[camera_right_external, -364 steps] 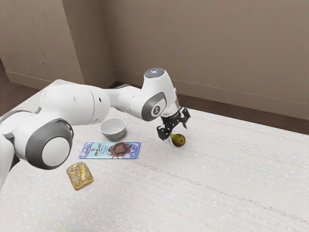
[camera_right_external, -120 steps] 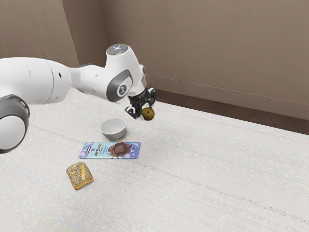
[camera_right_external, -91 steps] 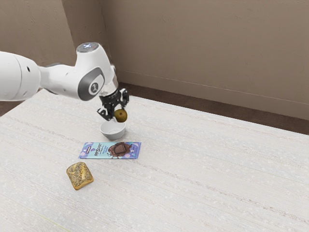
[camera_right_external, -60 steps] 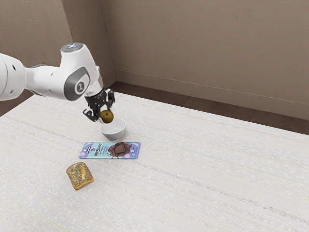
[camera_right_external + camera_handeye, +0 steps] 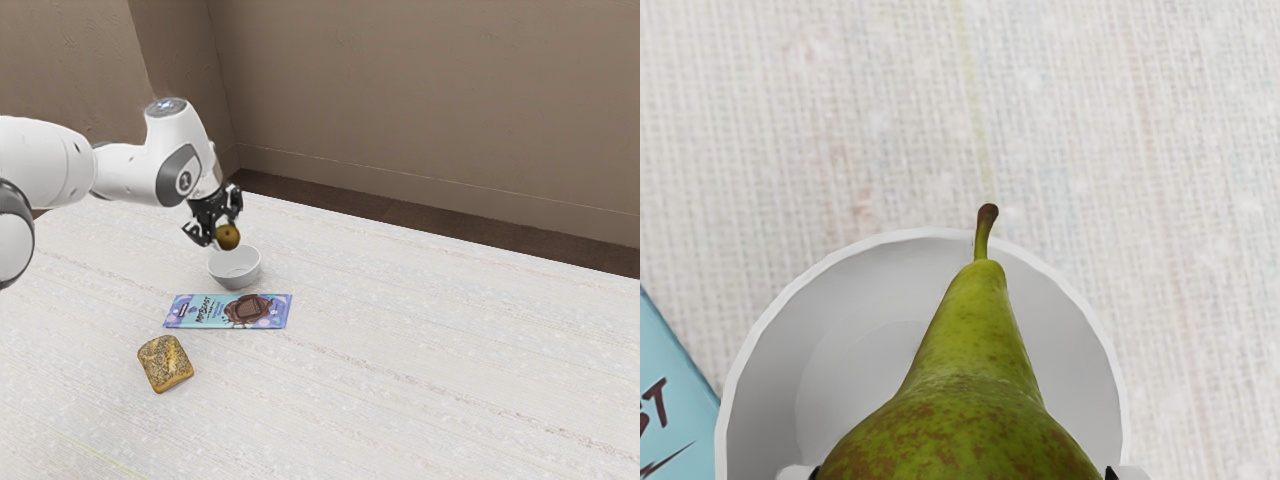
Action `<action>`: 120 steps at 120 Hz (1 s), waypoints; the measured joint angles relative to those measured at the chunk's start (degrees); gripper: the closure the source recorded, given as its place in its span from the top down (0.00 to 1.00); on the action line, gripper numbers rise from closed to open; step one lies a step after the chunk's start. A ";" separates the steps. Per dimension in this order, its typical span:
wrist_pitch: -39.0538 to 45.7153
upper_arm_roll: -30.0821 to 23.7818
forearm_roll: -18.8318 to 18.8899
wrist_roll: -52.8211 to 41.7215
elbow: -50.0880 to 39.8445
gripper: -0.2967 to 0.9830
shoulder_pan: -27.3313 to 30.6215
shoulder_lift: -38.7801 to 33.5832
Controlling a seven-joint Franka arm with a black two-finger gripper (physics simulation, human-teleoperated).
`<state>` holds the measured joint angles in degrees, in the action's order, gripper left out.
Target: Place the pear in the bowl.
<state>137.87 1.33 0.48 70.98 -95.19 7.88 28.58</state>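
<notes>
- Fingers (image 5: 204, 237) closed around the pear (image 5: 228, 236), gripping it from both sides.
- The pear is held up in the air over the bowl (image 5: 235, 268), clear of the inside.
- It lies on its side in the grip, its round end facing the exterior camera.
- In the wrist view the pear's narrow neck crosses the bowl, and the stem (image 5: 985, 228) overlaps the rim.
- The white bowl stands upright on the bench (image 5: 430, 360).
- Just beside the bowl lies a flat chocolate bar (image 5: 228, 311) in a blue and purple wrapper.
- A seeded piece of bread (image 5: 165, 364) lies near the bar, on the side away from the bowl.
- The white arm (image 5: 135, 172) reaches in from the exterior view's left.
</notes>
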 joint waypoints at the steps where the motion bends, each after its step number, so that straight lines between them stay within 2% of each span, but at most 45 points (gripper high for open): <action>1: 0.00 -0.05 0.00 -0.06 0.16 0.48 0.02 0.19; 26: 0.04 -0.35 -0.04 -1.49 1.18 0.49 0.46 1.41; 42: 0.09 -0.32 -0.15 -2.23 1.13 0.61 0.55 1.28; 58: 0.12 -0.27 -0.14 -2.83 0.89 0.68 0.30 0.70; 77: -0.14 0.00 -0.09 -3.38 -5.61 0.73 -2.30 -8.69; 97: -13.41 0.15 0.44 -6.17 -2.70 0.75 -3.54 -19.94; 120: -26.70 0.04 0.79 -18.05 -0.91 0.76 -3.53 -25.31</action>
<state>111.18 1.36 1.27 52.93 -96.10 4.35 3.27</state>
